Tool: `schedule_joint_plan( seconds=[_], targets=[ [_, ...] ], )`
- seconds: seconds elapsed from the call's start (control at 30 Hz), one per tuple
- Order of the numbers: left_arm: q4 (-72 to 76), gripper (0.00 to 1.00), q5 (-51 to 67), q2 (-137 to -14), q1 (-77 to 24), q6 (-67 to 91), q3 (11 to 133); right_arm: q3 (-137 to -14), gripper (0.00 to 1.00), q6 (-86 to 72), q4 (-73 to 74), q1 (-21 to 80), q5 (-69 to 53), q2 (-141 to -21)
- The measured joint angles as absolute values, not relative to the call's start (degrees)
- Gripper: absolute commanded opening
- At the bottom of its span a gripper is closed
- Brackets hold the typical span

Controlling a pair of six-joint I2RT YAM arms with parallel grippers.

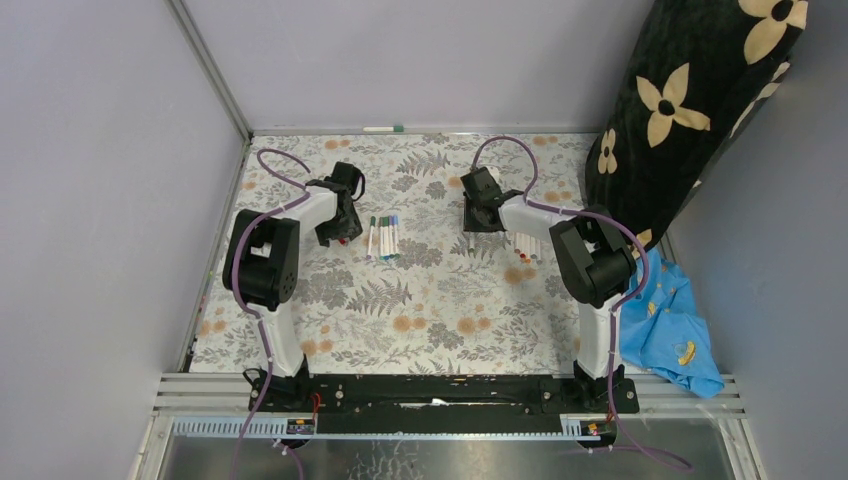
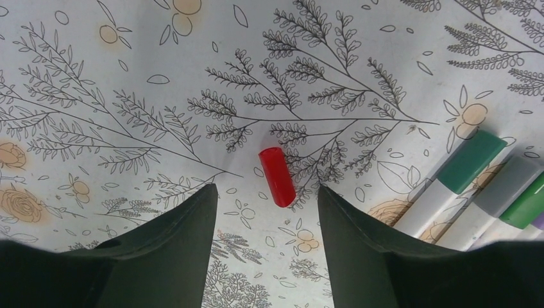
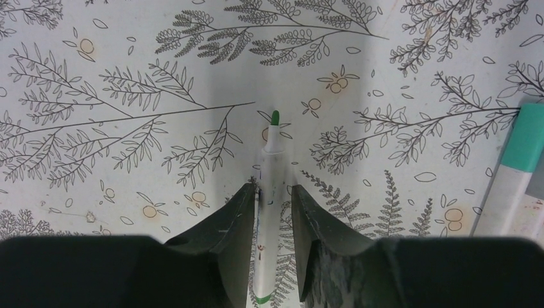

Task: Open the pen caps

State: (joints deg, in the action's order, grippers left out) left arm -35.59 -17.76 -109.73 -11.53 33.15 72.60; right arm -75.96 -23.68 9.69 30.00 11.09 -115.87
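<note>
A loose red cap [image 2: 277, 176] lies on the floral cloth just ahead of my left gripper [image 2: 266, 187], which is open and empty; it also shows in the top view [image 1: 343, 241] at the left gripper [image 1: 340, 236]. Beside it lie several capped pens [image 1: 383, 237], with a green cap [image 2: 471, 162] and a grey cap [image 2: 510, 186] showing. My right gripper [image 3: 272, 188] straddles an uncapped white pen [image 3: 272, 160] with a green tip; the jaws stand narrowly open, with a gap on the right side. A teal cap [image 3: 527, 138] shows at the right edge.
More pens [image 1: 526, 245] lie by the right arm's elbow. One pen [image 1: 383, 129] lies along the back wall. A black flowered bag [image 1: 690, 110] stands at the back right, and a blue cloth [image 1: 670, 325] lies off the table's right side.
</note>
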Motion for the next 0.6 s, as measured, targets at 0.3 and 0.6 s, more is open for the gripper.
schedule_joint_plan(
  seconds=[0.3, 0.6],
  targets=[
    [-35.8, 0.82, -16.4, -105.8, -11.5, 33.8, 72.6, -73.1, 0.39, -22.7, 12.2, 29.8, 13.1, -109.5],
    [-35.7, 0.86, -13.8, -99.7, -11.5, 33.9, 72.6, -69.3, 0.40, -22.0, 13.6, 26.4, 15.5, -101.7]
  ],
)
